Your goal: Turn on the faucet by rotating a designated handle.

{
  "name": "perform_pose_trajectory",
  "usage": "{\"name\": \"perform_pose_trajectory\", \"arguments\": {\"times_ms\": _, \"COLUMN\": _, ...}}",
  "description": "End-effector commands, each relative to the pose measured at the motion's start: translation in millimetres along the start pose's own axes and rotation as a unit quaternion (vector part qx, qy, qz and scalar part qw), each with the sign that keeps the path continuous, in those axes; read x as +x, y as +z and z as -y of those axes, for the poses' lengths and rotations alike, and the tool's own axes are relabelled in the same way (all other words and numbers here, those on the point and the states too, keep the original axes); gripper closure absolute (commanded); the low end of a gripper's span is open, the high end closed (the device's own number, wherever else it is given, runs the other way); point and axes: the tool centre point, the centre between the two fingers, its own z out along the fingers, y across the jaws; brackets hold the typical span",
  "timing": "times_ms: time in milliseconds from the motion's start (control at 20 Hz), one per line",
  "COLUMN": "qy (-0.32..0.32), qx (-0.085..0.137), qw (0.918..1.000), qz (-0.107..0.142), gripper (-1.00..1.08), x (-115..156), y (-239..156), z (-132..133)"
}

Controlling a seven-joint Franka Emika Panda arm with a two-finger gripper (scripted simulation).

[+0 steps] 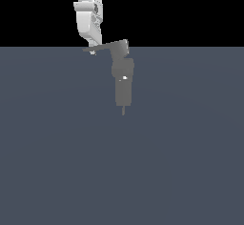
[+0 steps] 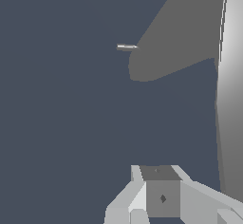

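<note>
The faucet [image 1: 124,83] is a matte-grey upright block with a small white spot and a thin pin at its lower end. Its handle [image 1: 107,46] is a flat tapering lever that sticks out from the top block toward the exterior view's left. My gripper [image 1: 94,50] comes down from the white arm and sits right at the handle's thin tip, seemingly touching it. In the wrist view the handle [image 2: 175,38] shows as a broad pale grey surface along the right edge, and my fingers [image 2: 161,194] lie close to it. The fingers' spacing does not show.
A flat blue-grey floor [image 1: 181,162] spreads around the faucet, with black background above it. A pale grey surface [image 2: 232,85] runs along one edge of the wrist view. A thin bright pin [image 2: 126,46] lies beside the end of the faucet's body.
</note>
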Motion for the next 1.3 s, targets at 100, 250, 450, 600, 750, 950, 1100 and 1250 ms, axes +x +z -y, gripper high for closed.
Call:
{"name": "perform_pose_trajectory", "arguments": {"times_ms": 100, "qy": 0.0, "qx": 0.0, "qw": 1.0, "qz": 0.0, "gripper": 1.08, "x": 0, "y": 0, "z": -8}}
{"name": "perform_pose_trajectory", "arguments": {"times_ms": 250, "qy": 0.0, "qx": 0.0, "qw": 1.0, "qz": 0.0, "gripper": 1.08, "x": -1, "y": 0, "z": -13}}
{"name": "perform_pose_trajectory", "arguments": {"times_ms": 450, "qy": 0.0, "qx": 0.0, "qw": 1.0, "qz": 0.0, "gripper": 1.08, "x": -1, "y": 0, "z": -21}}
{"name": "perform_pose_trajectory", "arguments": {"times_ms": 600, "qy": 0.0, "qx": 0.0, "qw": 1.0, "qz": 0.0, "gripper": 1.08, "x": -1, "y": 0, "z": -27}}
{"name": "perform_pose_trajectory", "arguments": {"times_ms": 750, "qy": 0.0, "qx": 0.0, "qw": 1.0, "qz": 0.0, "gripper": 1.08, "x": -1, "y": 0, "z": -34}}
{"name": "perform_pose_trajectory", "arguments": {"times_ms": 950, "qy": 0.0, "qx": 0.0, "qw": 1.0, "qz": 0.0, "gripper": 1.08, "x": -2, "y": 0, "z": -42}}
{"name": "perform_pose_trajectory", "arguments": {"times_ms": 1100, "qy": 0.0, "qx": 0.0, "qw": 1.0, "qz": 0.0, "gripper": 1.08, "x": -2, "y": 0, "z": -49}}
{"name": "perform_pose_trajectory", "arguments": {"times_ms": 1250, "qy": 0.0, "qx": 0.0, "qw": 1.0, "qz": 0.0, "gripper": 1.08, "x": -2, "y": 0, "z": -56}}
